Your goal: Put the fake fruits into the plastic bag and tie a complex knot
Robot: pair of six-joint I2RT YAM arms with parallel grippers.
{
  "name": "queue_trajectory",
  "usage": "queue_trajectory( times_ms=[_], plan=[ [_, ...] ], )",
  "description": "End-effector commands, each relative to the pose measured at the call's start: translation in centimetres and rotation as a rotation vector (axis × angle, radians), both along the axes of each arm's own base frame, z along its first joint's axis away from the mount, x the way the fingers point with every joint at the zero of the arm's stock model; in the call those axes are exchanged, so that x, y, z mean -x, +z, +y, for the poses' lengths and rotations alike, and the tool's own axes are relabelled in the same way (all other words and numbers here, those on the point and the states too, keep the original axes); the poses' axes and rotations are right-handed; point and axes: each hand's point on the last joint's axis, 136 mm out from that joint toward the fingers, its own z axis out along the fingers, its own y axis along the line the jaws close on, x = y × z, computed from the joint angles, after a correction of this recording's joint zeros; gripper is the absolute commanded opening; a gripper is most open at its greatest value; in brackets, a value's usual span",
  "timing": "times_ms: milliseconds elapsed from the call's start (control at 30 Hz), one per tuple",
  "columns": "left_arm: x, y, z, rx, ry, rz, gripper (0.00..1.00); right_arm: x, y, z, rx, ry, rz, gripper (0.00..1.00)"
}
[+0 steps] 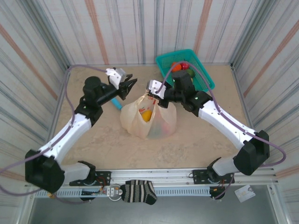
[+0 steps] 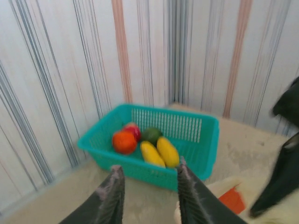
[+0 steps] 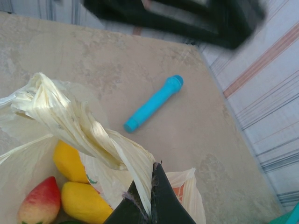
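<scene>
The bag (image 1: 159, 123) is slumping in the middle of the table (image 1: 93, 140). Its thin cream film is looking light, limp and slippery. The right claw (image 3: 147, 184) is clamping shut on a handle (image 3: 88, 133) twisted into a rope, likely the firmest hold. The left claw (image 2: 148, 193) is hanging apart and empty near the bag's mouth. Glossy, hard fruits (image 3: 70, 161) are lying inside the bag. More are waiting in the teal mesh basket (image 2: 201, 122).
</scene>
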Motion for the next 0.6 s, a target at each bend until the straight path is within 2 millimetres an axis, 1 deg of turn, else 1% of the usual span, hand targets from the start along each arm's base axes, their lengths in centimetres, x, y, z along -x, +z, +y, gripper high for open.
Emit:
queue_trajectory(
  times_ms=[0,67,133,233,400,567],
  plan=[
    [-0.2,-2.5,-1.9,-0.056,-0.113,0.083,0.3,0.7,1.5,0.1,-0.04,0.03,-0.025,0.0],
    [0.6,-3.2,-2.9,-0.044,-0.194,0.059,0.3,0.7,1.6,0.1,-0.051,0.033,-0.017,0.0],
    [1.6,-4.2,-3.8,-0.07,-0.251,0.014,0.32,0.7,1.7,0.1,-0.058,0.036,-0.01,0.0],
    [2.6,-5.5,-4.4,-0.108,-0.303,-0.01,0.34,0.7,1.5,0.3,-0.059,0.042,0.003,0.0],
    [3.9,-6.1,-4.9,-0.109,-0.384,-0.029,0.33,0.7,1.3,0.4,-0.051,0.045,0.024,0.0],
    [4.6,-6.3,-5.1,-0.116,-0.431,-0.034,0.32,0.6,1.1,0.6,-0.051,0.046,0.04,0.0]
  ],
)
